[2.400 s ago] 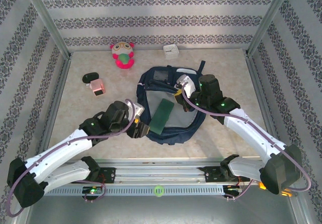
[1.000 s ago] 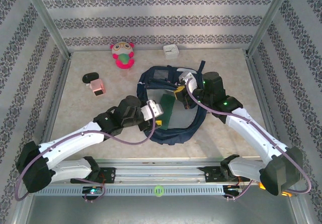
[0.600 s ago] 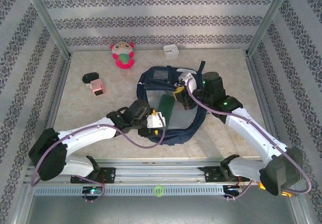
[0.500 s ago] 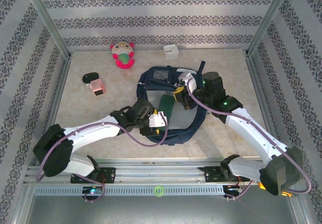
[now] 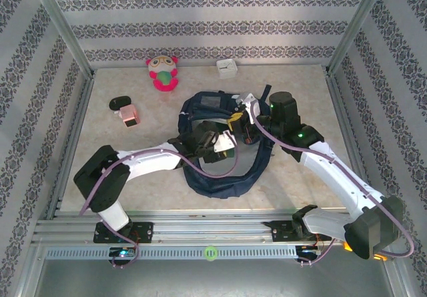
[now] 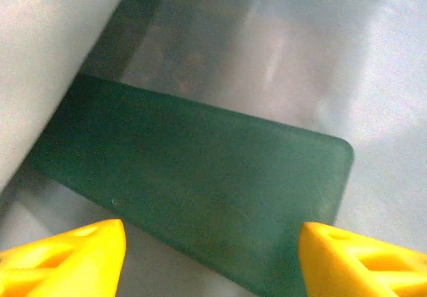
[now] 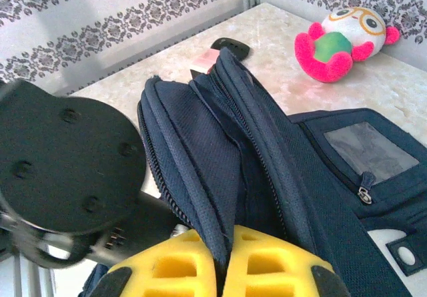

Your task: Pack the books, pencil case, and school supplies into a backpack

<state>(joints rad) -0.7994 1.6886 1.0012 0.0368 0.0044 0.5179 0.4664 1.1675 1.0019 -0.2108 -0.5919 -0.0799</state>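
The navy backpack lies mid-table with its mouth held up. My right gripper is shut on the upper flap of the backpack, and its yellow fingertips pinch the fabric edge. My left gripper reaches inside the opening. In the left wrist view the left gripper is open, with the dark green flat piece on the grey lining just beyond its tips. A pink blocky piece stands at the far left. The books and the pencil case are out of view.
A black oval object lies beside the pink piece. A pink plush toy and a small white box sit by the back wall. Patterned walls and metal posts close in the table. The left arm's black joint hangs near the held flap.
My left arm has pushed forward into the backpack's mouth, towards the green piece inside. The right gripper has kept its hold on the flap, and the bag has shifted slightly.
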